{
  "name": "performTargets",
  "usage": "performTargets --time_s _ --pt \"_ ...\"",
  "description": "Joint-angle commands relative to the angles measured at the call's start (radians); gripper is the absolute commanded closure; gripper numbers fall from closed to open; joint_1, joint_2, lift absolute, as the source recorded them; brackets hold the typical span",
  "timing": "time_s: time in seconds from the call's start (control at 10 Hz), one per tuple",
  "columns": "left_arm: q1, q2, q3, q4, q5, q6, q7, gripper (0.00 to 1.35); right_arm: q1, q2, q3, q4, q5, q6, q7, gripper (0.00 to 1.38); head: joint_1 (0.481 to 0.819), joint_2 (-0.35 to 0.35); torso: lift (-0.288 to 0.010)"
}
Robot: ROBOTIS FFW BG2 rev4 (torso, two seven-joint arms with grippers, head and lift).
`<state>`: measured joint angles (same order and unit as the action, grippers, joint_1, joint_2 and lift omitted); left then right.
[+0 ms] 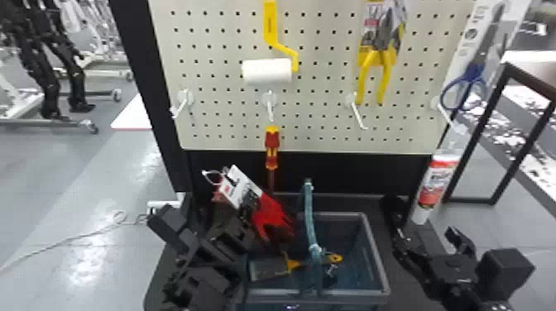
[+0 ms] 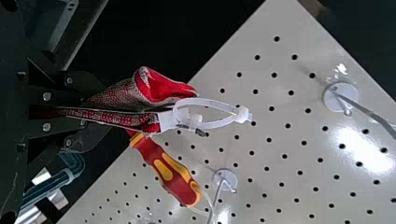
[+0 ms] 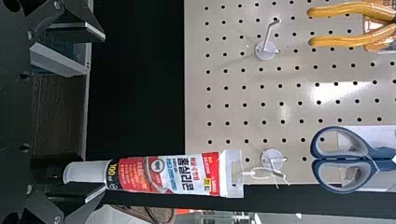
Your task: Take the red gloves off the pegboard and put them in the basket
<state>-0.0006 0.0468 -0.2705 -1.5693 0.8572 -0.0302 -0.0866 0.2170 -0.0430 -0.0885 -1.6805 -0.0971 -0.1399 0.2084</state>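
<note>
Here are the red gloves, off the pegboard, and I've got them grasped in my left end effector. They hang tilted at the left side of the basket; I can't tell whether the tips cross its rim. A yellow-handled scraper lies inside the basket, on the black counter. My right end effector is released, fingers spread near the hanging sealant tube. Up on the board: screwdriver, paint roller, pliers, blue-handled scissors.
</note>
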Motion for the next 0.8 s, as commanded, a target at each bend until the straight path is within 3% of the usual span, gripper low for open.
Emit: performTargets --time_s 0.0,0.7 --pt "-0.019 0.005 -0.038 0.043 0.066 -0.01 -0.012 1.22 -0.007 0.0 0.004 0.005 0.0 -0.003 0.005 0.17 0.549 0.0 -0.1" --pt "-0.061 0.021 -0.138 0.115 0.206 0.009 -0.032 1.22 -0.016 0.0 0.01 0.016 0.002 -0.007 0.016 0.17 0.549 0.0 -0.1"
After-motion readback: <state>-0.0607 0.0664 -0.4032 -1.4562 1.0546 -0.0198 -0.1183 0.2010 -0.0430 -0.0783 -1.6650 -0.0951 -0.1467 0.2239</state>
